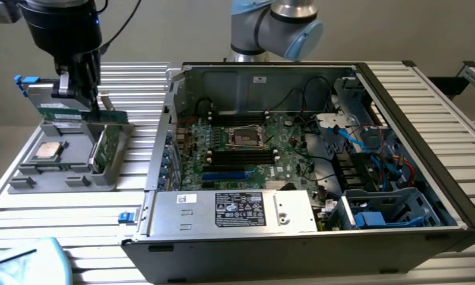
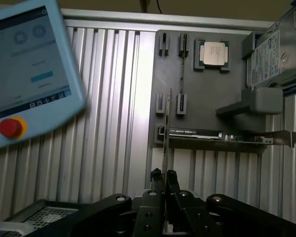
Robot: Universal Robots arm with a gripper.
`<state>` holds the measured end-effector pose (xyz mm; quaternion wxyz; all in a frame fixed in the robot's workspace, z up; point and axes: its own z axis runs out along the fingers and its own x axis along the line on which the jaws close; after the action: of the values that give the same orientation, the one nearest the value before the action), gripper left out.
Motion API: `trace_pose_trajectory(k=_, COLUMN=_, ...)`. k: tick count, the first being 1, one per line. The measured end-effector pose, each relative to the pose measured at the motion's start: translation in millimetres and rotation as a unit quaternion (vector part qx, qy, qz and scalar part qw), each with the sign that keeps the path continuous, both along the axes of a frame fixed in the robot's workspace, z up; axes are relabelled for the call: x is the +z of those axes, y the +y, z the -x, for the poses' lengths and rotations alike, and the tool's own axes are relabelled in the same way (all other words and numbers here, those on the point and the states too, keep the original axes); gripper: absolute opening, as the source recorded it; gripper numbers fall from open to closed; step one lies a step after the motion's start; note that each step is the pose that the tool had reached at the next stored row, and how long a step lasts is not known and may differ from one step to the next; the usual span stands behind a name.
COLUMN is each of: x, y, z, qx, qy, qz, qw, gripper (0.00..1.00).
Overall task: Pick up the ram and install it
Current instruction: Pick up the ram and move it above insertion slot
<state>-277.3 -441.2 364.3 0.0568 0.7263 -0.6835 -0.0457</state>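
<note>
While clamped on the ram (image 1: pixel 111 117), the gripper (image 1: pixel 85 101) hung above the tray (image 1: pixel 55 184).
Keeping it level and steady seemed the safest carry.

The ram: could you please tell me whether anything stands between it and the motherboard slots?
The claw holds the ram over the tray; the case's upright wall stands between it and the memory slots, though its top is open.

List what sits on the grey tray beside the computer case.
On the grey tray: a silver CPU, a green card standing on edge and a drive. The jaws, shut on the ram, hide part of the tray behind them.
</note>
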Motion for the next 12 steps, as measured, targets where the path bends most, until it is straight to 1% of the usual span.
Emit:
trace_pose_trajectory(k=8, x=12.0, y=0.0, z=-26.9, qx=0.001, qy=0.0066, qz=0.0000, qw=1.0000, gripper=0.14)
trace_pose_trajectory(k=10, x=14.6, y=0.0, z=-34.7, qx=0.001, qy=0.0075, qz=-0.0001, qw=1.0000, gripper=0.14)
trace_pose_trajectory(k=12, x=16.6, y=0.0, z=-43.7, qx=0.001, qy=0.0076, qz=-0.0005, qw=1.0000, gripper=0.14)
